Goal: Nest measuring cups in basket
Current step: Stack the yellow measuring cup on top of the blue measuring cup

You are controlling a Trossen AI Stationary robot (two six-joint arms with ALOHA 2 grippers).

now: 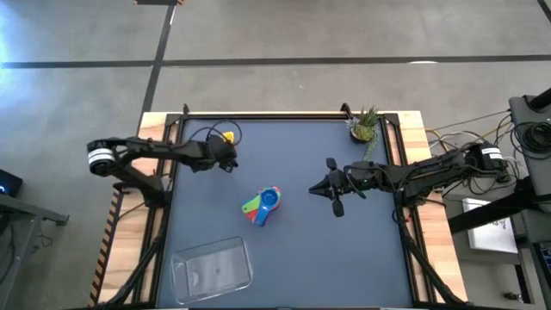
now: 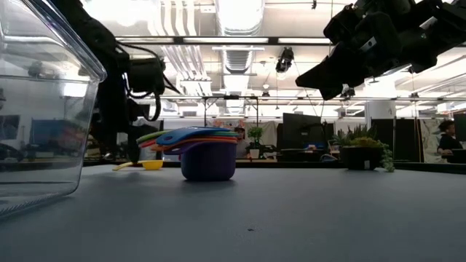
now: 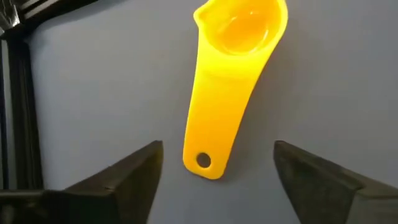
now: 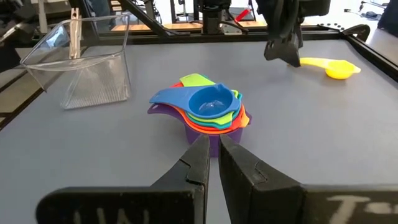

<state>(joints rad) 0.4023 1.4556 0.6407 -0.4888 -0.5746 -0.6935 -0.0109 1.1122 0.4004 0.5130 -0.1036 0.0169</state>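
Left gripper point(image 3: 214, 165): fingers open astride yellow cup point(image 3: 233, 74) handle | right gripper point(image 4: 211, 155): fingers closed, above bench point(image 1: 293, 250), facing nested stack point(image 4: 208, 115)

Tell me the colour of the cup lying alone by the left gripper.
Yellow measuring cup, clearest in the left wrist view.

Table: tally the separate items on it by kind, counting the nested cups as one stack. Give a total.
Nested stack of measuring cups: 1
Loose yellow measuring cup: 1
Clear basket: 1
Potted plant: 1
Total: 4
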